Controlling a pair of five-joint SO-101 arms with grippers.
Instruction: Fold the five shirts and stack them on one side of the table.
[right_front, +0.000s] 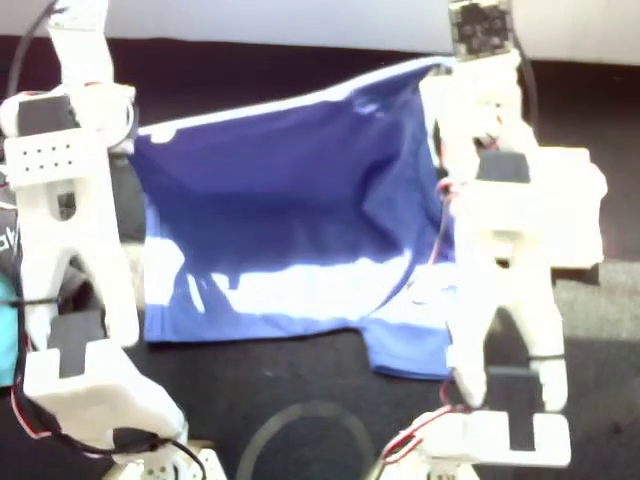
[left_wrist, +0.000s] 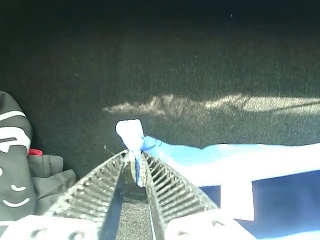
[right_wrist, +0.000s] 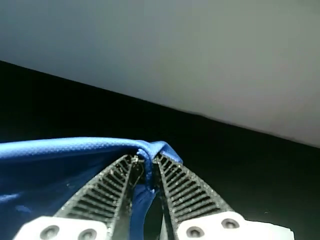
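The high view shows the whole blue shirt stretched between the left arm and the right arm. Its upper edge is raised and rises toward the right arm. Its lower part lies on the dark bench, partly in a bright patch of light.

The left wrist view shows the left gripper with its jaws pressed together on a pale-tipped corner of the shirt. It also shows a dark garment with white stripes lying on the bench beside that gripper.

The right wrist view shows the right gripper clamped narrowly on a bunched fold at the shirt's top edge, with a pale wall behind the bench edge
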